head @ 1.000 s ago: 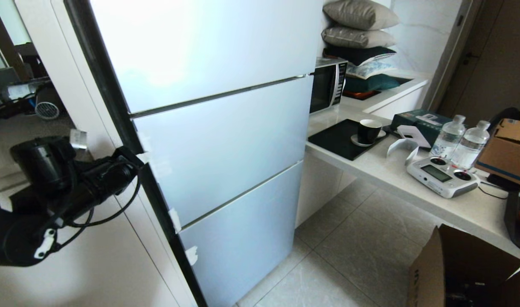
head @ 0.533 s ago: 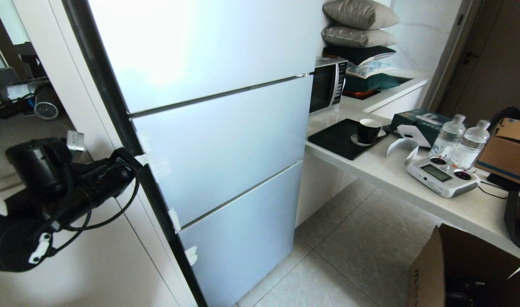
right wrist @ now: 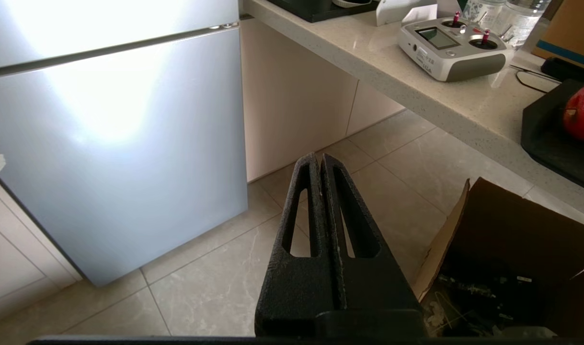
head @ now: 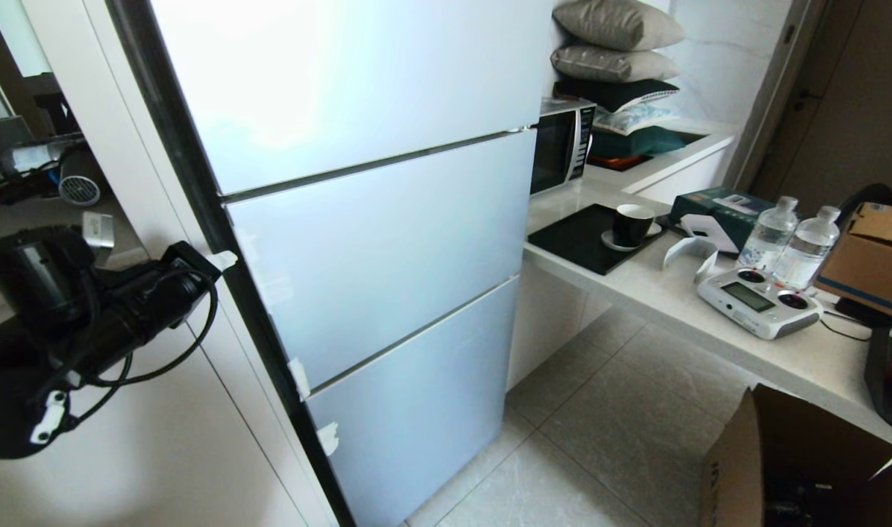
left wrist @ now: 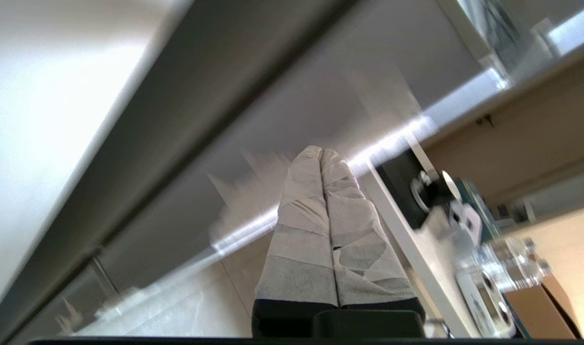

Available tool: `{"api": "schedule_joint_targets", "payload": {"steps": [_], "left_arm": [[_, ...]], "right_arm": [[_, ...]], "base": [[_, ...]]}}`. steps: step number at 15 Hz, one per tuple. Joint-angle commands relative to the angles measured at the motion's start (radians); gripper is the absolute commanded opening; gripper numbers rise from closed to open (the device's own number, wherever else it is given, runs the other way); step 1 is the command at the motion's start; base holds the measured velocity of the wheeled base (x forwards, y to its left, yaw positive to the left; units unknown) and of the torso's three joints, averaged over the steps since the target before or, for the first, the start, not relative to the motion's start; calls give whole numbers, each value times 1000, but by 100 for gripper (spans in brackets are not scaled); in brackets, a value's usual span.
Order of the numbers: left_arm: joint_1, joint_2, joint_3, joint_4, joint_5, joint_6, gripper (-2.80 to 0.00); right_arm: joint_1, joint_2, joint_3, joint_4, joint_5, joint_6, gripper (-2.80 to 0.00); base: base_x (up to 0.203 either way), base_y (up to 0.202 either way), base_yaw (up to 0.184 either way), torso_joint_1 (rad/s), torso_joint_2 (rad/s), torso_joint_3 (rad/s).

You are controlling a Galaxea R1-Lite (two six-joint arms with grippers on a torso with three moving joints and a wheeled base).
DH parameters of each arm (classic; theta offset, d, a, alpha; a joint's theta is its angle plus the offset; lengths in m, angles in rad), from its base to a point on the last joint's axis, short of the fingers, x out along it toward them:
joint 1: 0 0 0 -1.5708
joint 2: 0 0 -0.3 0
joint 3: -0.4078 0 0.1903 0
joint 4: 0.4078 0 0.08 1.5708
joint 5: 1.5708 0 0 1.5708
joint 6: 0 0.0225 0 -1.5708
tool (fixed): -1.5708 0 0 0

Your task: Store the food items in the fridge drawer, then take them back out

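Left tool (head: pixel 222 260) has drawn back toward nine o'clock since a second ago, off the fridge's dark side edge; its taped fingers (left wrist: pixel 301 201) are pressed together, clenched on nothing. Drawer (head: pixel 387 241) sits flush, its pale front closed, at centre. Right tool (right wrist: pixel 320 165) hangs low over the floor, clenched, empty. One red fruit (right wrist: pixel 581 111) lies on a black tray (right wrist: pixel 550 139) on the bench (head: pixel 709 307), at three o'clock. The second fruit can't be made out.
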Motion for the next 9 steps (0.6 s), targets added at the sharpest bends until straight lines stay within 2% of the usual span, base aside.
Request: {"api": "schedule_joint_targets", "payload": {"steps": [1, 4, 8, 9], "left_arm": [[2, 41, -33, -6, 0, -4, -280], [2, 91, -93, -4, 0, -3, -280], [-11, 81, -90, -5, -13, -6, -280], [-14, 77, -85, -6, -38, -6, -280]], "right_arm": [[0, 1, 0, 0, 0, -1, -280], [0, 1, 0, 0, 0, -1, -280], [0, 0, 0, 0, 0, -1, -280], [0, 0, 0, 0, 0, -1, -280]], "base": [[0, 0, 0, 0, 0, 0], [0, 0, 0, 0, 0, 0], [0, 0, 0, 0, 0, 0], [0, 0, 0, 0, 0, 0]]}}
